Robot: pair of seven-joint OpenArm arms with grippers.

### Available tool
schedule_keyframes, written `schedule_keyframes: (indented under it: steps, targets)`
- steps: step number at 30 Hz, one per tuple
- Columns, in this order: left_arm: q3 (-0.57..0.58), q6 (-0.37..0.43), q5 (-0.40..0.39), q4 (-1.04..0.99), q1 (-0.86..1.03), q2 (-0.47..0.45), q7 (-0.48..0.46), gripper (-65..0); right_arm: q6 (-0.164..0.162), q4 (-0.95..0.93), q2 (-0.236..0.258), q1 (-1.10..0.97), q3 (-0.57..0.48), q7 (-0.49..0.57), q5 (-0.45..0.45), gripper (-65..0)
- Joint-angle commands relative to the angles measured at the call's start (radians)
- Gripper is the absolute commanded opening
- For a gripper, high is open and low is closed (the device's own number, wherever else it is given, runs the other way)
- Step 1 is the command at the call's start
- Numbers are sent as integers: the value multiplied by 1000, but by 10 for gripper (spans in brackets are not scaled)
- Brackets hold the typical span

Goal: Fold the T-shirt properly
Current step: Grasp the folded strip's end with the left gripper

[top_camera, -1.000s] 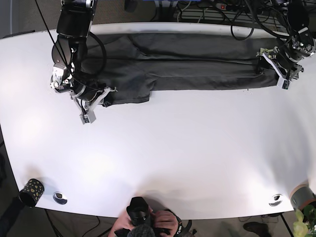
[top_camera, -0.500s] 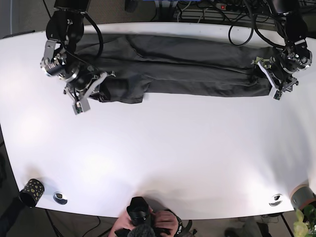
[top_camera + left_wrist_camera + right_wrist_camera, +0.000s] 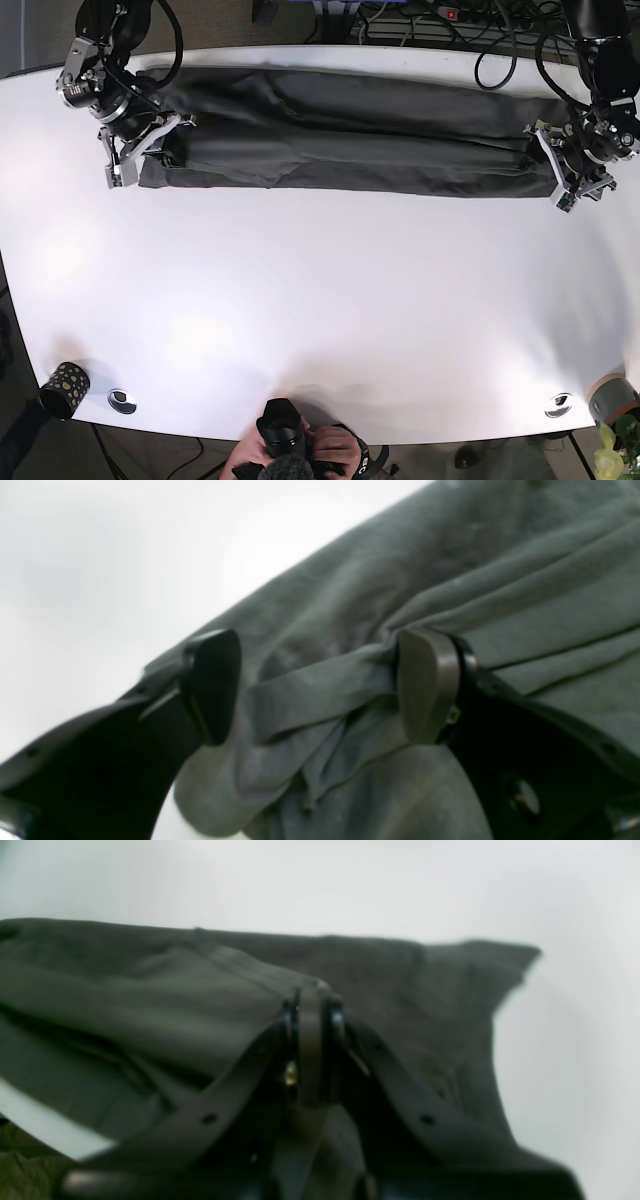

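Note:
The dark grey T-shirt (image 3: 340, 130) lies as a long narrow strip across the back of the white table (image 3: 320, 300). My right gripper (image 3: 135, 150) is at the strip's left end; in the right wrist view it (image 3: 310, 990) is shut on a fold of the shirt (image 3: 150, 990). My left gripper (image 3: 565, 175) is at the strip's right end. In the left wrist view it (image 3: 320, 685) stands open, with a bunched fold of the shirt (image 3: 450, 555) between its fingers (image 3: 425, 685).
A black speckled cup (image 3: 63, 388) and a metal disc (image 3: 122, 400) sit at the front left. Another disc (image 3: 558, 404) and a grey cup (image 3: 610, 398) sit at the front right. A person with a camera (image 3: 300, 450) is at the front edge. Cables (image 3: 420, 15) run behind the table.
My right gripper has moved left and toward the back, pulling the shirt's left end out into a straight strip. My left gripper has stayed at the right end, shifting only slightly.

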Motion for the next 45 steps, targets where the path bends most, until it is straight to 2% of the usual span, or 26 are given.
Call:
schedule_keyframes:
  steps: [1,6,7,9,11,12,14,16,21,24,29,34,37,38,43,45]
  targets:
    - [-9,2,5,12,-9,-18,-9,-211,0,-26,13,5,20,23,14,-650]
    - [-12,2,2,18,-28,-16,-9,-208,-1,-92,13,6,26,24,14,-650]
    - [-12,2,2,18,-28,-16,-9,-208,-4,-93,13,6,28,24,14,-623]
    - [-20,2,2,19,-29,-11,-9,-206,-6,-87,13,3,31,24,14,-520]
    - [-31,2,-4,19,-40,-8,-9,-204,-7,-53,13,-11,36,24,16,-347]
    - [-35,2,-18,19,-46,-8,-9,-204,-7,-29,11,-20,51,24,16,-289]
    - [-41,2,-66,15,-55,-8,-9,-204,-7,30,0,-29,77,24,25,-192]
    - [-46,2,-124,18,-61,-15,-7,-203,-3,85,-32,-41,83,23,25,-149]
    - [-98,2,-271,19,-60,-19,-3,-203,2,165,-84,-60,69,18,25,-159]
    - [-135,2,-328,19,-61,-19,-3,-203,2,163,-122,-64,25,18,16,-178]
    - [-186,2,-391,15,-57,-19,10,-203,-3,143,-145,-74,-73,18,14,-192]
    - [-284,2,-469,8,-57,-15,136,-203,-7,71,-144,-86,-142,24,9,-193]
    - [-335,2,-521,5,-55,-11,223,-199,-7,30,-142,-83,-153,26,-37,-193]
    - [-345,2,-537,-4,-54,-11,245,-187,-7,23,-142,-75,-155,26,-52,-193]
    - [-443,2,-630,-93,-34,-11,363,-33,0,-29,-142,-49,-156,26,-152,-193]
    - [-463,2,-641,-116,-15,-11,366,-14,2,-36,-141,-48,-156,33,-169,-193]
